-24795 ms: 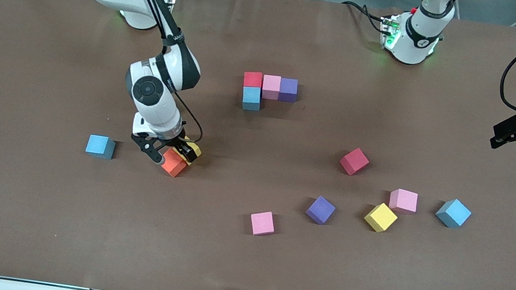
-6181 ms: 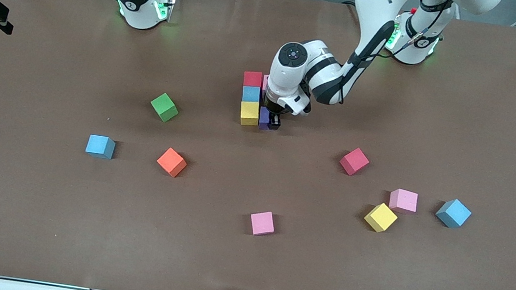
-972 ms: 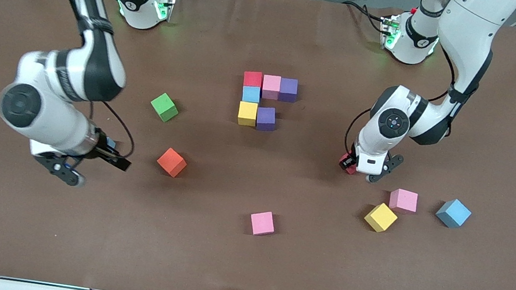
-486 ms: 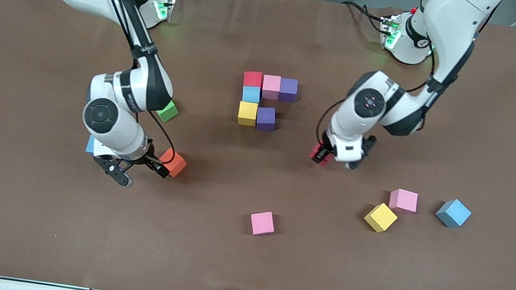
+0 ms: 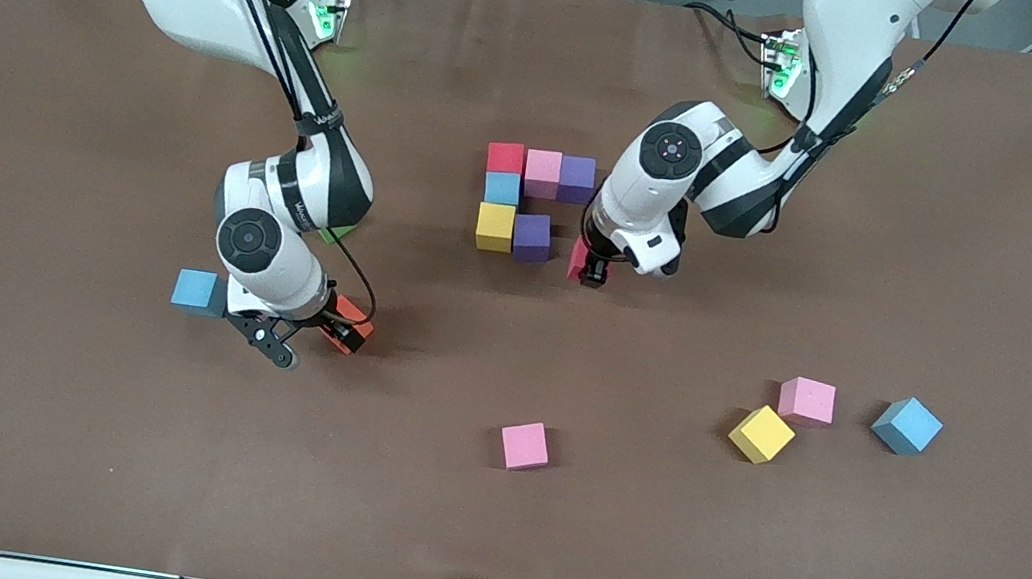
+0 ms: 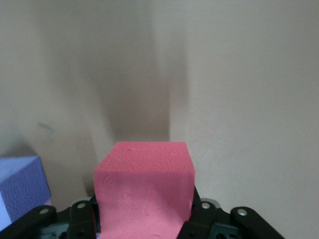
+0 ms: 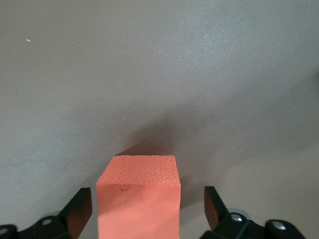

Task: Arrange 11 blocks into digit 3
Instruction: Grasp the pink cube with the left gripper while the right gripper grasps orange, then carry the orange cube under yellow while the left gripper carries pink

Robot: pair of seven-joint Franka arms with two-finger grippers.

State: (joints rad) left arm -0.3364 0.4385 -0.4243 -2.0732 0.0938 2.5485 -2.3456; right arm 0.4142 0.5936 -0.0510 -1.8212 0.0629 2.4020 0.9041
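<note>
Six blocks form a partial figure: red (image 5: 505, 158), pink (image 5: 542, 168) and purple (image 5: 577, 175) in a row, with blue (image 5: 502, 188), yellow (image 5: 495, 226) and a second purple block (image 5: 532, 236) below. My left gripper (image 5: 588, 266) is shut on a red block (image 6: 143, 189), held just beside that second purple block (image 6: 20, 189). My right gripper (image 5: 314, 342) stands open astride an orange block (image 7: 138, 196), with a gap at each finger (image 7: 79, 209).
Loose blocks lie on the brown table: blue (image 5: 195, 290) beside the right gripper, green (image 5: 337, 232) mostly hidden by the right arm, pink (image 5: 524, 445) nearest the camera, and yellow (image 5: 761, 433), pink (image 5: 807, 399) and blue (image 5: 907, 425) toward the left arm's end.
The left gripper has carried the red block from the loose group over to the figure. The right arm has swung over to the orange block and now straddles it.
</note>
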